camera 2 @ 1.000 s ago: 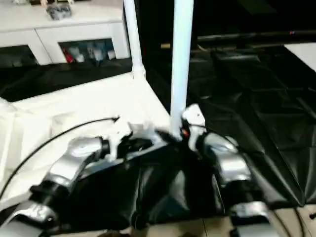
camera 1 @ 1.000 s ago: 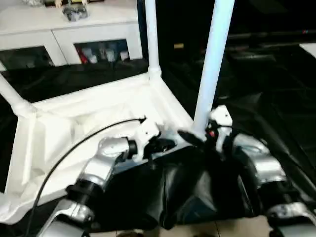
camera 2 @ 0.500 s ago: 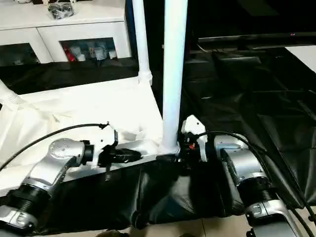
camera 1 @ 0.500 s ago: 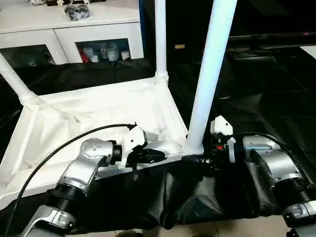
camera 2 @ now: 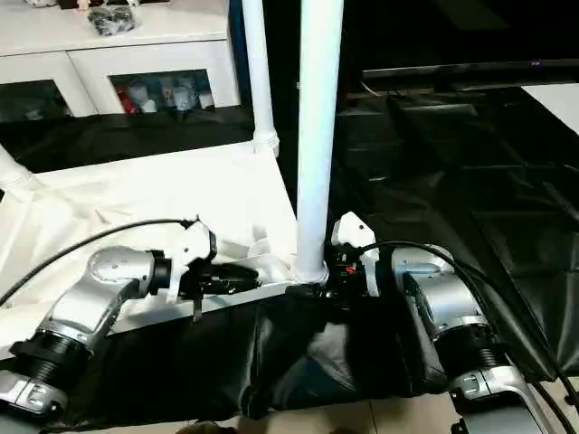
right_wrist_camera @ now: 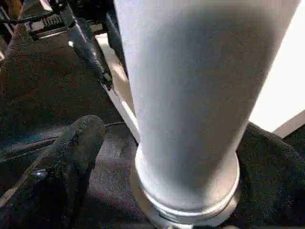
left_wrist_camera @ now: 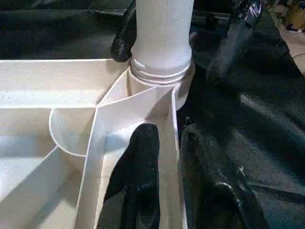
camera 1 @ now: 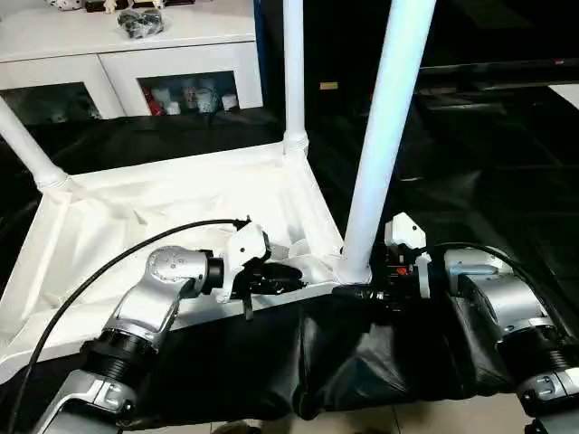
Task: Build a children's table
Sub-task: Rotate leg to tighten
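The white tabletop (camera 1: pixel 181 208) lies upside down on black cloth. Three white legs stand in its corner sockets: one at the far left (camera 1: pixel 23 145), one at the far middle (camera 1: pixel 293 63), and one at the near right corner (camera 1: pixel 384 136). My left gripper (camera 1: pixel 294 278) is at the near rim, just left of that corner. Its fingers (left_wrist_camera: pixel 138 176) are slightly open, one inside the rim wall (left_wrist_camera: pixel 175 143) and one outside it. My right gripper (camera 1: pixel 355 282) stands wide open around the base of the near right leg (right_wrist_camera: pixel 186 95), with its finger (right_wrist_camera: pixel 62 176) apart from the tube.
A white cabinet (camera 1: pixel 127 54) with glass doors stands behind the tabletop. Black cloth (camera 1: pixel 470 163) covers the floor all around and is bunched under both forearms. A black cable (camera 1: pixel 109 271) loops over my left arm. Pale floor (camera 1: pixel 344 420) runs along the near edge.
The camera has steadied and shifted. My left gripper's fingers have parted a little on the rim. The right gripper stays open around the leg's base.
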`<state>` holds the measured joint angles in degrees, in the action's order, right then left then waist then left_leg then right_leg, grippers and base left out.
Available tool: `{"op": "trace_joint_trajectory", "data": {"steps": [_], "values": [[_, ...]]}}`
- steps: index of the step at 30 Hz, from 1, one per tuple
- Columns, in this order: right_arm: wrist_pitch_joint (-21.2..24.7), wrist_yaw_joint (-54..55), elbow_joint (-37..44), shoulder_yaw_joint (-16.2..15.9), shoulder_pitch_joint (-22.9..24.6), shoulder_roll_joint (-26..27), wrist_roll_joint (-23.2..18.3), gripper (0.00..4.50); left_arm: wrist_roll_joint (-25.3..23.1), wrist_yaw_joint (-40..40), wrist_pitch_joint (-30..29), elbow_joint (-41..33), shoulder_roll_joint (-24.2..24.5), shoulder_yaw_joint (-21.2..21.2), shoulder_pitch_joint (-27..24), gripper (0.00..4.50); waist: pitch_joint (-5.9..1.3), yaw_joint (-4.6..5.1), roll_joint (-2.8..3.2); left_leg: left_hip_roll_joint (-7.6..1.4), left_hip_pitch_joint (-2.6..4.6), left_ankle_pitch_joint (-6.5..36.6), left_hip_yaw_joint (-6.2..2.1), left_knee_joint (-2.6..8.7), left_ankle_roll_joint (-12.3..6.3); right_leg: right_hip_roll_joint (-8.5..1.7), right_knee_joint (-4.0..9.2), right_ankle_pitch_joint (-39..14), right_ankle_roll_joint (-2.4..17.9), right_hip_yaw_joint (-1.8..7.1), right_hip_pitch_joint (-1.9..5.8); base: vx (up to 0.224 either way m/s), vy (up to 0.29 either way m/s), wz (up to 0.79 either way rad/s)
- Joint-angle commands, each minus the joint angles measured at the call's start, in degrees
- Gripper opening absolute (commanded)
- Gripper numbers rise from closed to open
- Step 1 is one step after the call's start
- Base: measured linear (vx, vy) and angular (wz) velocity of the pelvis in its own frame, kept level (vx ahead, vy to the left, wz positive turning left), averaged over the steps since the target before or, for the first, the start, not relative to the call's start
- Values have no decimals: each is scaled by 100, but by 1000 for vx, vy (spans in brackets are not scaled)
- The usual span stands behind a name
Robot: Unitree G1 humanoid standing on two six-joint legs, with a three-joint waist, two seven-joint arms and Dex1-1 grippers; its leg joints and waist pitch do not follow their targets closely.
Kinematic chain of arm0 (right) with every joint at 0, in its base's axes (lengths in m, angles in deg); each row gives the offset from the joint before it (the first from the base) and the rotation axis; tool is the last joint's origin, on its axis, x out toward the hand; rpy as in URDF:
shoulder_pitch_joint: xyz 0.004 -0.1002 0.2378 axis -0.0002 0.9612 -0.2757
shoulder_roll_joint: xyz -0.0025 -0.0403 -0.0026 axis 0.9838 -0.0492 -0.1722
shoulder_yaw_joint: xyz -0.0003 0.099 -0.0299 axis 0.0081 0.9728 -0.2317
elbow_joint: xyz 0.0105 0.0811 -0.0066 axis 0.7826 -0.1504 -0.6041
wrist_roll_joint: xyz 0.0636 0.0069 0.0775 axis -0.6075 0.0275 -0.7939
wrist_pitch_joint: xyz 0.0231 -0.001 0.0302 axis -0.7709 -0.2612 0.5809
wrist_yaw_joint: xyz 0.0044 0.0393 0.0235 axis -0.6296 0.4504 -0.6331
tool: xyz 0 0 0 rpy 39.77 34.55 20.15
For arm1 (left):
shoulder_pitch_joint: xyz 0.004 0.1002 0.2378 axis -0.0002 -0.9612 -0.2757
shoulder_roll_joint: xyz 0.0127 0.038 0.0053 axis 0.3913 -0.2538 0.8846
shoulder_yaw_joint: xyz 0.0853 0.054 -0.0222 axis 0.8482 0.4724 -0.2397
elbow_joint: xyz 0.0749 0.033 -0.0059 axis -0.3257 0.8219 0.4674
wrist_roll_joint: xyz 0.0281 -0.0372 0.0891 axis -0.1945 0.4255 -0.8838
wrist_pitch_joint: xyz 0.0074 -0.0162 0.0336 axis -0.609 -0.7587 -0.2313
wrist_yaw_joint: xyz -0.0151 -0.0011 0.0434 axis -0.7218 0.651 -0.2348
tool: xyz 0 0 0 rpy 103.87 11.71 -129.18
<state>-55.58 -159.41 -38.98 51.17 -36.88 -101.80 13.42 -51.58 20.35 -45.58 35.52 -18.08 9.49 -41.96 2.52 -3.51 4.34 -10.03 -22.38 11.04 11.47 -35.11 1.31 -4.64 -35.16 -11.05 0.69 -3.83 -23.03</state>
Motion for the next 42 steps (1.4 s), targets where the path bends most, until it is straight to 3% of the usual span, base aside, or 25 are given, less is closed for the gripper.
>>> {"op": "trace_joint_trajectory", "data": {"steps": [1,11,18,25,30,31,36,37,42], "values": [[-40,51,125,-42,41,19,36,450,41,-74,-131,-121,84,-1,48,129,-393,-15,-80,-342,104,724,-166,375,-597,-387,359,-631,1499,240,280,0,0,0],[-46,73,142,-71,74,37,60,450,-40,30,-196,-50,62,103,68,213,-389,-10,-78,-336,104,800,-169,379,-526,-389,377,-759,1464,245,288,0,0,0],[-98,97,106,-148,77,49,141,450,-106,127,-255,247,-66,142,190,213,-395,-14,-44,-335,112,780,-173,373,-525,-391,377,-695,1475,240,286,0,0,0],[-109,129,152,-200,117,69,155,450,-342,259,-267,648,-47,296,324,213,-395,-4,-51,-332,114,836,-178,378,-540,-390,383,-683,1474,238,294,0,0,0],[-127,129,146,-207,115,83,186,450,-405,308,-271,761,-72,276,367,176,-389,-6,-50,-338,123,932,-178,387,-489,-396,403,-834,1464,238,291,0,0,0],[-131,132,142,-209,112,83,185,450,-407,294,-283,754,-68,284,369,152,-389,-4,-48,-341,126,941,-179,388,-481,-396,400,-841,1466,240,290,0,0,0],[-146,142,123,-217,86,78,189,450,-360,234,-367,736,-39,324,389,132,-383,-3,-54,-337,120,968,-179,394,-458,-398,411,-940,1439,243,291,0,0,0],[-150,146,116,-217,79,77,191,450,-355,198,-376,708,-23,337,379,107,-383,0,-53,-337,117,972,-181,395,-456,-399,409,-934,1438,243,293,0,0,0],[-158,152,101,-208,66,74,202,450,-306,153,-420,606,-5,335,333,89,-377,1,-55,-340,119,1007,-181,403,-450,-400,417,-999,1427,243,288,0,0,0]]}}
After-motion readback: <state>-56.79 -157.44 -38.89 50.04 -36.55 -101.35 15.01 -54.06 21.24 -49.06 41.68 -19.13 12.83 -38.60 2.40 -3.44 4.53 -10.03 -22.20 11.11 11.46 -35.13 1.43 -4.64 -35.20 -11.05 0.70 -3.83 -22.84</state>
